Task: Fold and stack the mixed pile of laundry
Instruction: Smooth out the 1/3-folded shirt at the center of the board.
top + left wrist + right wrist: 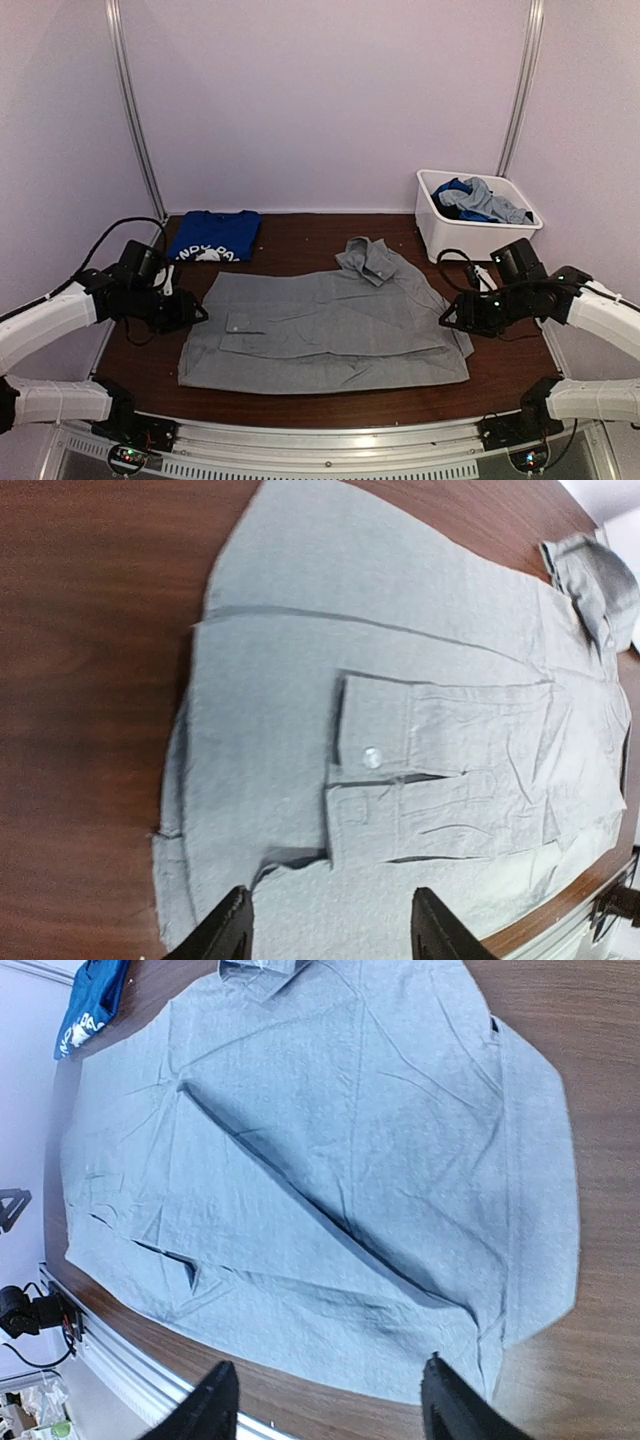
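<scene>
Holds the left claw [197, 316] and right claw [447, 318] apart and empty at opposite ends of the grey shirt [320, 325] spread on the tabletop [300, 232], folded blue shirt [215, 238] behind, more clothes [478, 200] in the bin [445, 238].

The only lettering is on the folded royal-blue cloth shirt [215, 237], which lies well beyond the fingers of the left gripper [200, 314], on their far side. White capital letters run across its front. The part that shows reads "NDY PA", with a small white mark just under it; the rest cannot be made out. In the right wrist view the same shirt [92, 1000] lies far ahead and to the left of the fingers of the right gripper [330, 1405], and its white print is too small to read.
</scene>
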You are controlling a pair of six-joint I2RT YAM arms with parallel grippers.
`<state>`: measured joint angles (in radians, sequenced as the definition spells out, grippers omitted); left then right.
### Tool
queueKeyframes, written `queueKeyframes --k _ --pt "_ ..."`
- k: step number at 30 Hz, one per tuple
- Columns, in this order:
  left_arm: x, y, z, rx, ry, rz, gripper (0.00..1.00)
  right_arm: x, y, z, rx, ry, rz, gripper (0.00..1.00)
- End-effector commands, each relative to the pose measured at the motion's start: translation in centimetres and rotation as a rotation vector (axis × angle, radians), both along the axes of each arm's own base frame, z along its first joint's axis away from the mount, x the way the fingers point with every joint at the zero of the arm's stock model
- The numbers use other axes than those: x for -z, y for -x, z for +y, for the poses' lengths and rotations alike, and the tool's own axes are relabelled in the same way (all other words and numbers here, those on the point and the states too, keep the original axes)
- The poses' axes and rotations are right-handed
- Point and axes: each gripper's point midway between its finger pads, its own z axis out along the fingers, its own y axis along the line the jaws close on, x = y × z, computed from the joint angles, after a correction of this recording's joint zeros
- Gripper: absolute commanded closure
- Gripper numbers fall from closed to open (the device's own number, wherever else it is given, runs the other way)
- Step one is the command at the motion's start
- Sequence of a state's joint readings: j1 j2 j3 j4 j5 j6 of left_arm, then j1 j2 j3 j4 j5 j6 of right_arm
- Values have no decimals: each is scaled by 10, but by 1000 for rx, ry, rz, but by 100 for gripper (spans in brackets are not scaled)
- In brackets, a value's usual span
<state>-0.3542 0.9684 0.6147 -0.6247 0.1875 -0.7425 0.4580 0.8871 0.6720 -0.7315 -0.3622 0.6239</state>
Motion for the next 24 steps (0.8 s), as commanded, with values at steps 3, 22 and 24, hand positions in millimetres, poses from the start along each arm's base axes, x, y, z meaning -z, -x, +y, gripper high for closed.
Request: queueKeyframes --k 3,22,24 --pt "-7 -27 -59 193 -22 -100 50 1 -25 45 -159 -119 -35 51" --pt "40 -45 -76 177 -71 -43 39 88 -45 47 -157 19 56 76" --pt "52 -39 -70 170 -96 -8 39 99 -40 43 -159 28 80 76"
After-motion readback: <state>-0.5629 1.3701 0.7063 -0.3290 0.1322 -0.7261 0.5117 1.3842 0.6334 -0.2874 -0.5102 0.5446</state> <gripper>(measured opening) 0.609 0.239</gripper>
